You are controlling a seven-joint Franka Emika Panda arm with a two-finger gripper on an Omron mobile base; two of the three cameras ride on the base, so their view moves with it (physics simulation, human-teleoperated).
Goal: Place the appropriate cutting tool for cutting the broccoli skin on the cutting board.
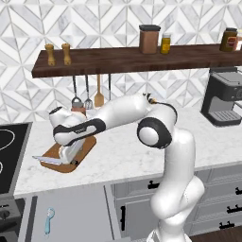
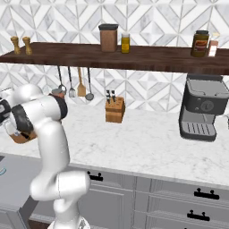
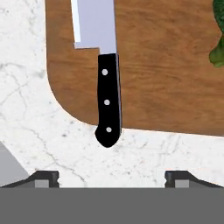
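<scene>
The knife lies flat on the brown cutting board, silver blade on the wood and the end of its black handle hanging over the board's rounded corner onto the marble. My gripper hovers above the handle end, open, with nothing between its fingers. A bit of the green broccoli shows at the board's far side. From the left base view, the board sits on the counter under my hand, with the knife blade sticking out to the left.
A black stove borders the counter on the left. A light-blue peeler lies on a lower grey surface. A wooden knife block and a coffee machine stand at the back; utensils hang under the shelf.
</scene>
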